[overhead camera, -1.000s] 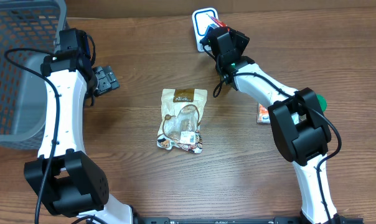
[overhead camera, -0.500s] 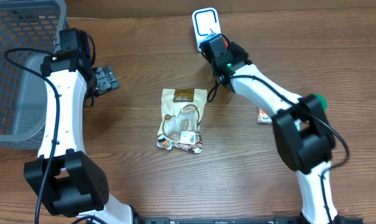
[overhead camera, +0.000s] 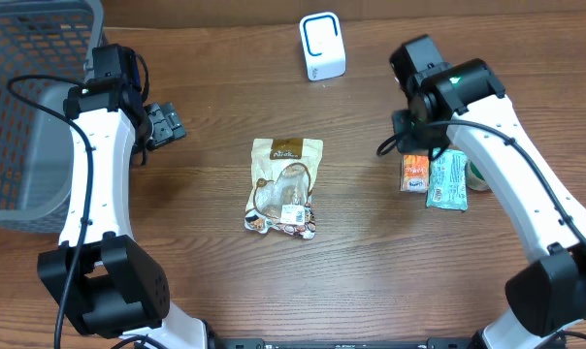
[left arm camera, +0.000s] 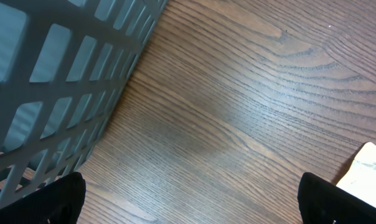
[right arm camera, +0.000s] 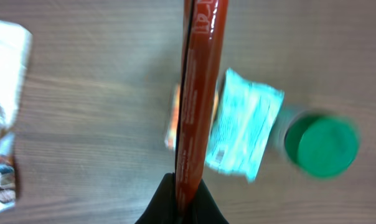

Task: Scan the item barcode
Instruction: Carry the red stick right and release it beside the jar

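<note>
In the right wrist view my right gripper is shut on a flat red packet, the item, seen edge-on and running up the frame. From overhead the right gripper hangs over the packets at the right, and the arm hides the red packet. Well to its left, at the back of the table, stands the white, blue-rimmed scanner. My left gripper stands open beside the grey basket. Only bare wood lies between its fingertips.
A brown snack bag lies mid-table. Below the right gripper lie an orange packet, a teal packet and a green-capped container. The basket wall fills the left of the left wrist view.
My right arm has swung from in front of the scanner to the right, carrying the red packet over the packets there. The left arm has not moved.
</note>
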Motion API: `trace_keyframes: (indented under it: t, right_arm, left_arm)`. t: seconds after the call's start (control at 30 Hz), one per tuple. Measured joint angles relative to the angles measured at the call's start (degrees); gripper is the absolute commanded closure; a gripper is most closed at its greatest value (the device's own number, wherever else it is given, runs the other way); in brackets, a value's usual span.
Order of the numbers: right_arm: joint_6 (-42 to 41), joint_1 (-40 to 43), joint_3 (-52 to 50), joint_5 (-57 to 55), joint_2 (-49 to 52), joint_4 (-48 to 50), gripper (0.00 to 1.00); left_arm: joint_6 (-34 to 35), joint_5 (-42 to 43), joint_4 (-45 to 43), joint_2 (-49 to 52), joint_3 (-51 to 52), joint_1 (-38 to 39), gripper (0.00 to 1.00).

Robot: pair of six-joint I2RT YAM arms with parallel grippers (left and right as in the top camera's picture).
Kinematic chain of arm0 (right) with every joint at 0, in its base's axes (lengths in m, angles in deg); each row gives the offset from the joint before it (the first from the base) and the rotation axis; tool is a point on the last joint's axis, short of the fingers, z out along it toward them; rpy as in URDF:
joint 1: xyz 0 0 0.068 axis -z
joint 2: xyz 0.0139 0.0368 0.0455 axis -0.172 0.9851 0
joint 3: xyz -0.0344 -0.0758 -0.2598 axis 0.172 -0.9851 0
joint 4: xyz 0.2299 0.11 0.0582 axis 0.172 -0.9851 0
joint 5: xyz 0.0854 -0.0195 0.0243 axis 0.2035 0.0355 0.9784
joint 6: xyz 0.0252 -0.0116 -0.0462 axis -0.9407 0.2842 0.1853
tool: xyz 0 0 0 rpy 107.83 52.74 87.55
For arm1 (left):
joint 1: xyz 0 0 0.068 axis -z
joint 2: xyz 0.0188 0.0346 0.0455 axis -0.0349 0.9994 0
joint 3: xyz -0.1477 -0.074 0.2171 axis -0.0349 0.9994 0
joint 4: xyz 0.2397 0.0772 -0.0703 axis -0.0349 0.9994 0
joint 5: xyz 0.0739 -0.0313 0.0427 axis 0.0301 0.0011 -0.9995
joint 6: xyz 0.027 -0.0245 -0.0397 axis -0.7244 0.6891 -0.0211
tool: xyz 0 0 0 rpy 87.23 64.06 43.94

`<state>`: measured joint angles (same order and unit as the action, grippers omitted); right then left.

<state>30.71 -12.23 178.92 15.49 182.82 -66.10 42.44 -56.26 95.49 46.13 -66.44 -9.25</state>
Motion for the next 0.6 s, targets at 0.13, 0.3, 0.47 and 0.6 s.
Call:
trace_keyframes:
  t: [0.13,0.3,0.47,0.6]
  right_arm:
    - [-2.6,2.4,-7.1,2.5,0.5,2.1,0.96]
    - [-3.6,4.0,-15.1,3.3,0.7,6.8,0.96]
    - [-4.1,5.2,-21.0,3.2,0.7,11.3,0.95]
    - [-4.1,5.6,-24.1,2.9,0.7,13.6,0.66]
  left_arm:
    - [0.0,0.0,0.0,0.0,0.0,0.0,0.00]
    - [0.0,0.0,0.0,0.0,0.0,0.0,0.00]
    - [0.0,0.0,0.0,0.0,0.0,0.0,0.00]
    - [0.0,0.0,0.0,0.0,0.0,0.0,0.00]
